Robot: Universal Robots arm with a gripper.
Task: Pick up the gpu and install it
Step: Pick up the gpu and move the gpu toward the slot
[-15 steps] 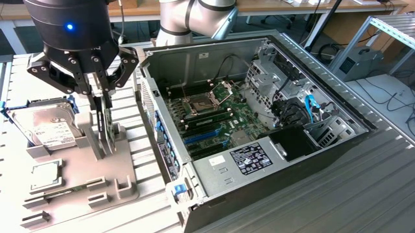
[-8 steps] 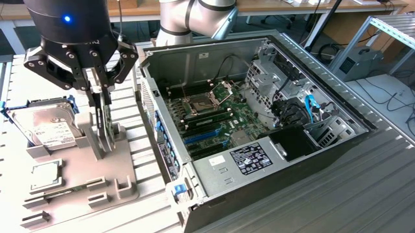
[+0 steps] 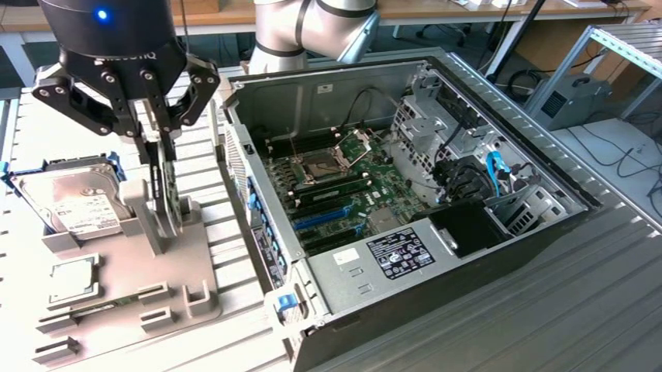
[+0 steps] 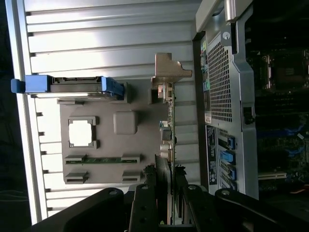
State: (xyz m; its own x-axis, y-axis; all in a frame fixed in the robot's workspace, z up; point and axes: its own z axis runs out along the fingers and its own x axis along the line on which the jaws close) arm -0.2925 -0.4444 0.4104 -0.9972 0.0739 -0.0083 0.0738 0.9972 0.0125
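Observation:
The gpu (image 3: 158, 184) is a thin black card standing on edge over the slot of a grey fixture (image 3: 129, 267) at the exterior view's left. My black gripper (image 3: 155, 143) comes straight down on it, with a finger pressed against each face of the card. In the wrist view the gpu (image 4: 167, 121) runs edge-on away from my gripper (image 4: 166, 188), and its silver bracket (image 4: 169, 72) is at the far end. The open computer case (image 3: 310, 97) lies to the exterior view's right, with blue expansion slots (image 3: 322, 221) on its motherboard.
On the fixture lie a silver hard drive (image 3: 77, 200) in a blue caddy, a square processor chip (image 3: 73, 275) and a memory stick (image 3: 104, 308). The case's perforated rear wall (image 4: 223, 82) stands close beside the fixture. The arm's grey joint (image 3: 310, 27) is behind the case.

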